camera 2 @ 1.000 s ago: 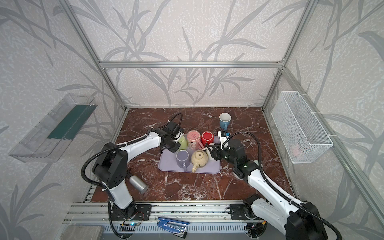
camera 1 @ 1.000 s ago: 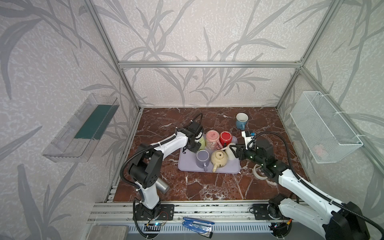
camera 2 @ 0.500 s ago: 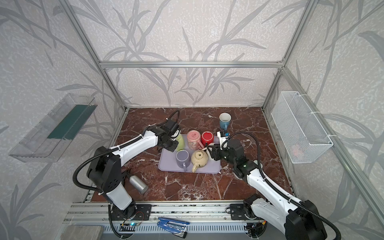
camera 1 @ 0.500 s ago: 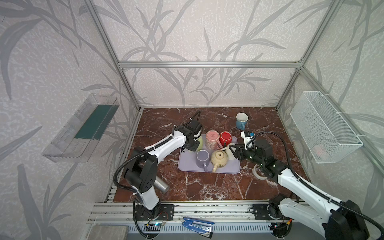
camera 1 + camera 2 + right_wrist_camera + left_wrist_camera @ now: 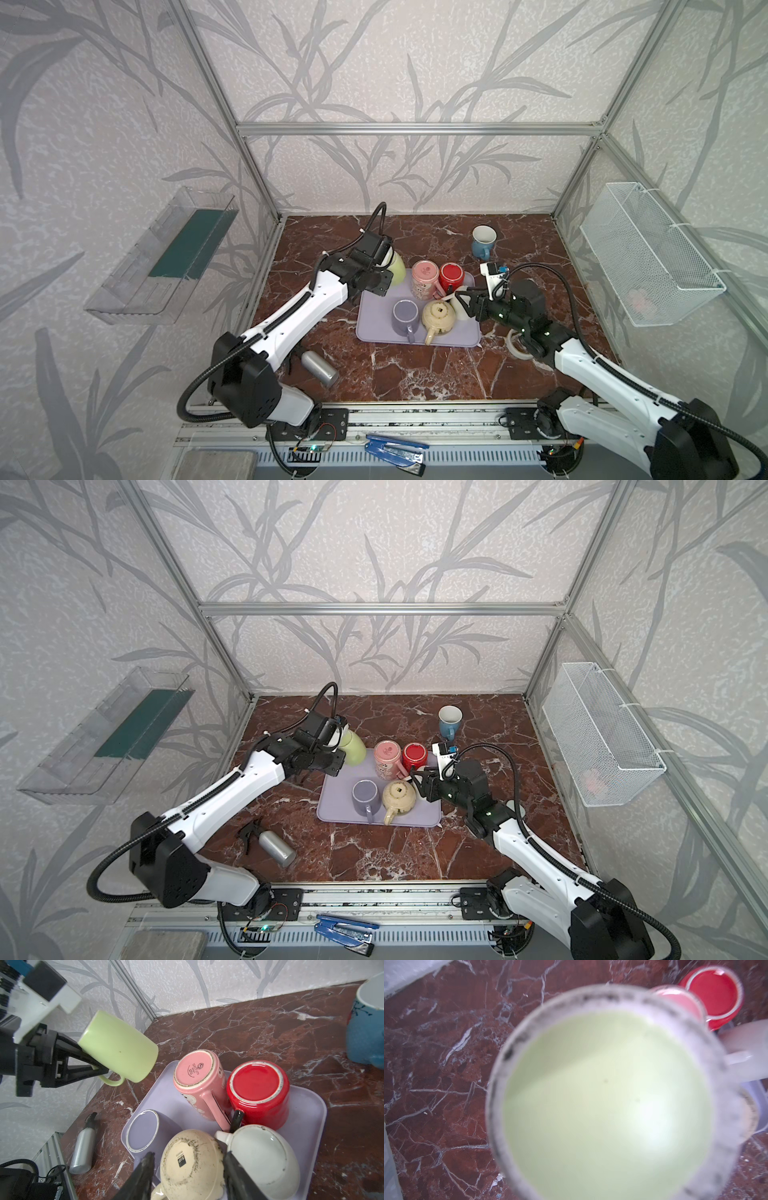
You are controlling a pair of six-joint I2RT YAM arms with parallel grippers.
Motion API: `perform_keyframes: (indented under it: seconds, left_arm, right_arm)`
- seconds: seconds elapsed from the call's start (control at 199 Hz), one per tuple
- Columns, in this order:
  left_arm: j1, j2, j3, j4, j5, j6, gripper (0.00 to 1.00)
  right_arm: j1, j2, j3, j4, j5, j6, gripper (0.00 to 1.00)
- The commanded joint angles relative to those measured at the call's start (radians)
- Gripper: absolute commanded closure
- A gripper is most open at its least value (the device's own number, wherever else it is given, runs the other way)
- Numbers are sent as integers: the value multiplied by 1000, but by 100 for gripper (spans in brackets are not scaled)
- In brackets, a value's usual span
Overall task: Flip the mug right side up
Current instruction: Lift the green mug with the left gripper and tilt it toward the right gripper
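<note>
Just lifted off the tray's point(image 5: 374, 328) back corner, the green mug point(image 5: 118, 1047) hung in the air beside it, clear of the pink mug point(image 5: 424, 278) it had sat next to a second earlier. The left claw point(image 5: 93, 1065) was clamped tight on its handle. The mug lay tilted, mouth down towards the tray, so the turn itself was probably only starting. The right claw point(image 5: 464, 301) had not moved, part open above the cream mug point(image 5: 439, 318), gripping nothing. Around lay the red-marble bench point(image 5: 415, 374), an upright blue mug point(image 5: 483, 241), a metal bottle point(image 5: 319, 368), patterned walls and a wire basket point(image 5: 648, 257).
</note>
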Motion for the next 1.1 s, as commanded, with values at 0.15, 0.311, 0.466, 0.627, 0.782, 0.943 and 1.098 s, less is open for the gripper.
perform_keyframes:
  seconds: [0.15, 0.311, 0.466, 0.627, 0.782, 0.943, 1.098]
  left_arm:
    - [0, -155, -25, 158, 118, -106, 100]
    - [4, -225, -78, 265, 203, -180, 100]
    - [11, -267, -133, 359, 283, -246, 100]
    - [29, -298, -192, 460, 364, -312, 100]
    - [64, -330, -263, 593, 455, -400, 100]
    - [92, -336, -321, 713, 526, -470, 100]
    - [112, -334, -371, 826, 577, -545, 100]
  right_arm:
    - [7, -26, 8, 115, -123, 61, 39]
    - [7, -30, 0, 172, -192, 98, 35]
    - [6, -33, -28, 278, -248, 151, 32]
    - [7, -11, -64, 434, -284, 221, 31]
    - [7, 60, -81, 618, -324, 317, 30]
    - [7, 156, -65, 705, -339, 378, 30]
    - [8, 242, -46, 804, -361, 432, 29]
